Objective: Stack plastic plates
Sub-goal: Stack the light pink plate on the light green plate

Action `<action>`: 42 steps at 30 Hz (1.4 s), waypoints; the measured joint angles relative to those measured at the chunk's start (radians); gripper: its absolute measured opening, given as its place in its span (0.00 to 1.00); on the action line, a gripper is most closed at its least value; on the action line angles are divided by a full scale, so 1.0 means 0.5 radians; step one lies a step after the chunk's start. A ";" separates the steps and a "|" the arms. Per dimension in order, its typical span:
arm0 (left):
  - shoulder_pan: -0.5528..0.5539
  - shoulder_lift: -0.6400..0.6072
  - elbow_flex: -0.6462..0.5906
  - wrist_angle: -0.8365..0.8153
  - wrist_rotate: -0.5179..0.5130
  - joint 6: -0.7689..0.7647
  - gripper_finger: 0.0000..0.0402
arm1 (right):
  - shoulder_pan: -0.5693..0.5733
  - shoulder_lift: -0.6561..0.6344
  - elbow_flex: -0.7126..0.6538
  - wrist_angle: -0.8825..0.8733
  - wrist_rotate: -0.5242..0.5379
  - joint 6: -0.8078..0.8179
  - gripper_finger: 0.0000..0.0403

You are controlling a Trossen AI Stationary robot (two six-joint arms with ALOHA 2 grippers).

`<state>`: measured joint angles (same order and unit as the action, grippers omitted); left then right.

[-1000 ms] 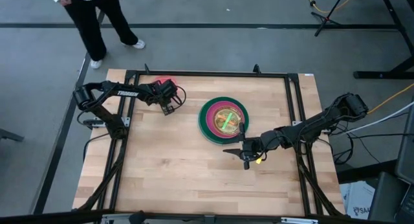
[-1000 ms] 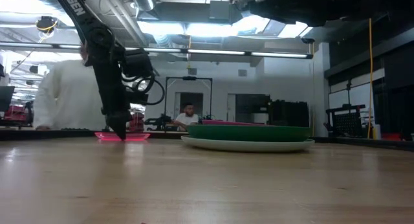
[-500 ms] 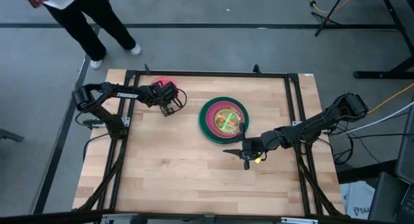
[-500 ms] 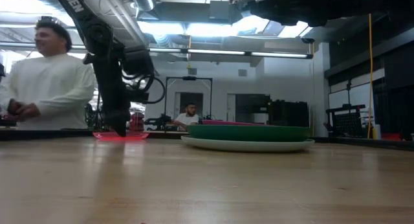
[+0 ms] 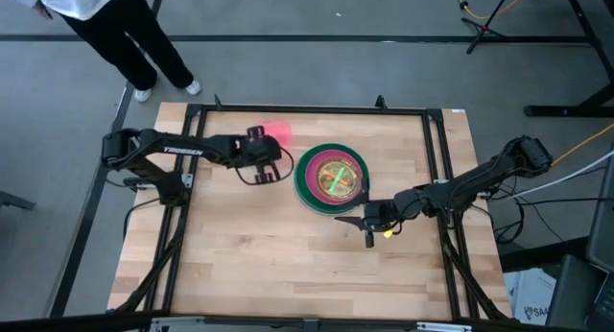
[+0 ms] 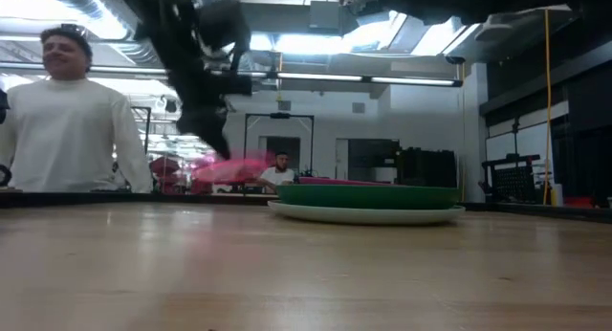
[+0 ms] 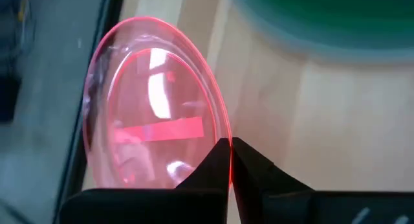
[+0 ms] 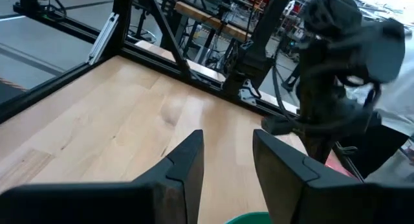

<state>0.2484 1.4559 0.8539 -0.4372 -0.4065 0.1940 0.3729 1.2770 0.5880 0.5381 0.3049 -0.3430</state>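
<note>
A small translucent pink-red plate (image 7: 155, 120) is shut in my left gripper (image 7: 229, 160) and hangs tilted in the air (image 6: 234, 168) just left of the stack (image 5: 276, 130). The stack of plates (image 5: 331, 177) rests on the table with a pale plate at the bottom, then dark green and magenta, and orange and neon green small plates on top (image 6: 368, 197). My right gripper (image 5: 369, 220) hovers open at the stack's near right side (image 8: 226, 162) and holds nothing. My left gripper pinches the pink-red plate's rim (image 7: 223, 130) between its two fingertips (image 7: 213, 162), at one spot on the edge. The plate is lifted clear of the table and stands tilted, one face turned sideways, stretching away beyond the fingers.
A black metal frame (image 5: 288, 109) runs around the wooden table (image 5: 269, 255). A person in a white top (image 6: 67, 130) stands beyond the far left corner (image 5: 96, 15). The table's near half is bare wood.
My left gripper has moved right, toward the stack, and risen. The pink-red plate, which lay flat on the table by the far left corner, is now lifted clear and tilted in the air, closer to the stack.
</note>
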 joint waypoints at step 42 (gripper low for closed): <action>-0.664 0.974 0.791 0.718 0.097 0.470 0.01 | 0.000 -0.020 0.000 0.210 -0.168 -0.006 0.32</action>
<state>-0.0837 1.9427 1.2495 -0.0783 -0.3580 0.4290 0.3729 1.2668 0.5880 0.6433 0.2207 -0.3462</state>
